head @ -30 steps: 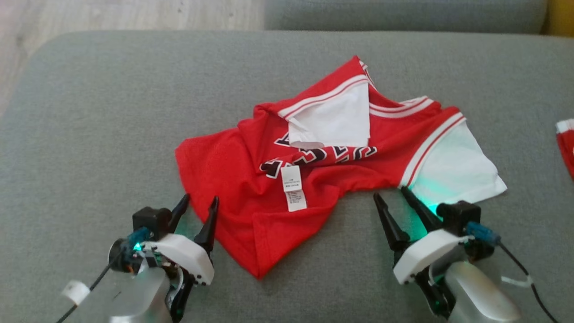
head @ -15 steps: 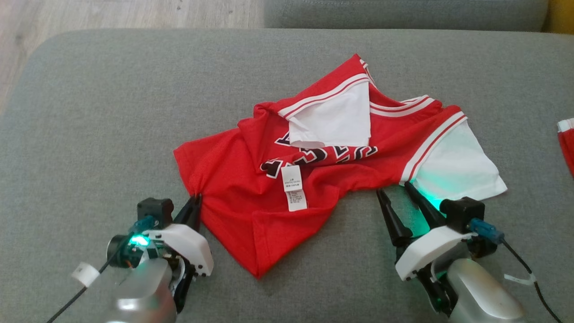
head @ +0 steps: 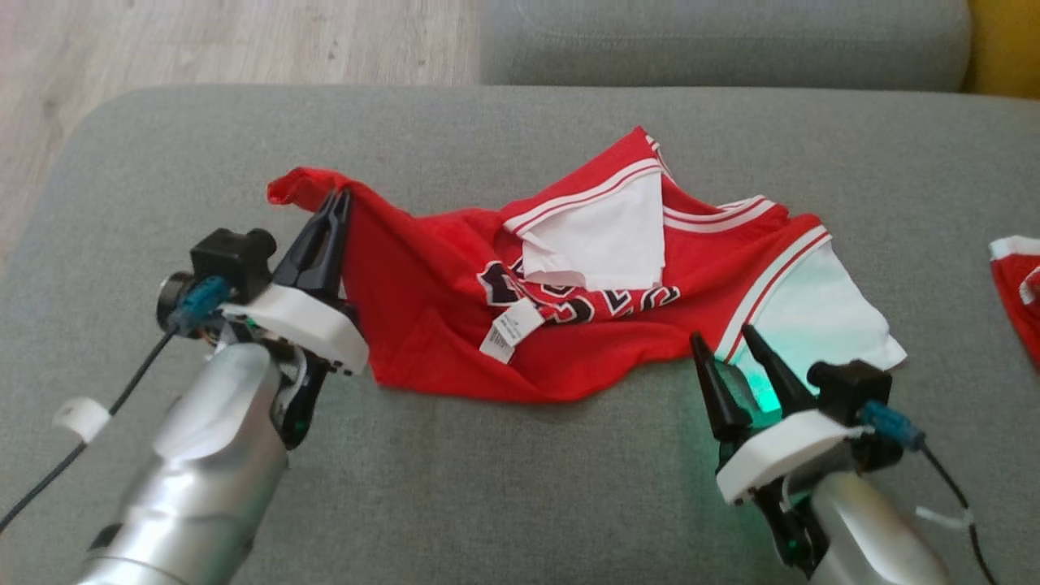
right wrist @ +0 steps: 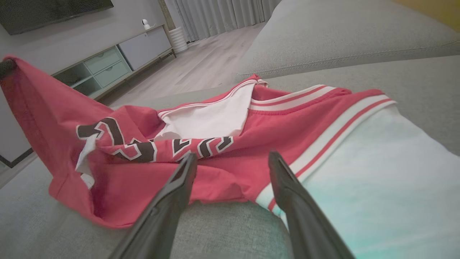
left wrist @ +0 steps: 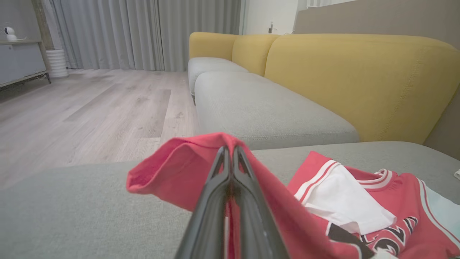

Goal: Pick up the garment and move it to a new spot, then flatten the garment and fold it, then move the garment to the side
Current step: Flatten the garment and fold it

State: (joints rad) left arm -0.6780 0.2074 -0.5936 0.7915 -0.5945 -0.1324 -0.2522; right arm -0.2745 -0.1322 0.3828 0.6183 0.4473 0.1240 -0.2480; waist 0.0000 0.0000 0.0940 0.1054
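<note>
A red and white garment (head: 422,309) lies crumpled on a grey sofa cushion (head: 520,487). The left gripper (head: 341,199), jaws clamped shut, holds one corner raised; the right gripper (head: 721,335) hovers wide open and empty beside its near edge. The thin pinch could slip, dropping the cloth.

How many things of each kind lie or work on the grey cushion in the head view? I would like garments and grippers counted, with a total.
Garments: 2 (red jersey; second red garment at the right edge)
Grippers: 2 (left gripper shut on the red jersey; right gripper open)
Total: 4
</note>
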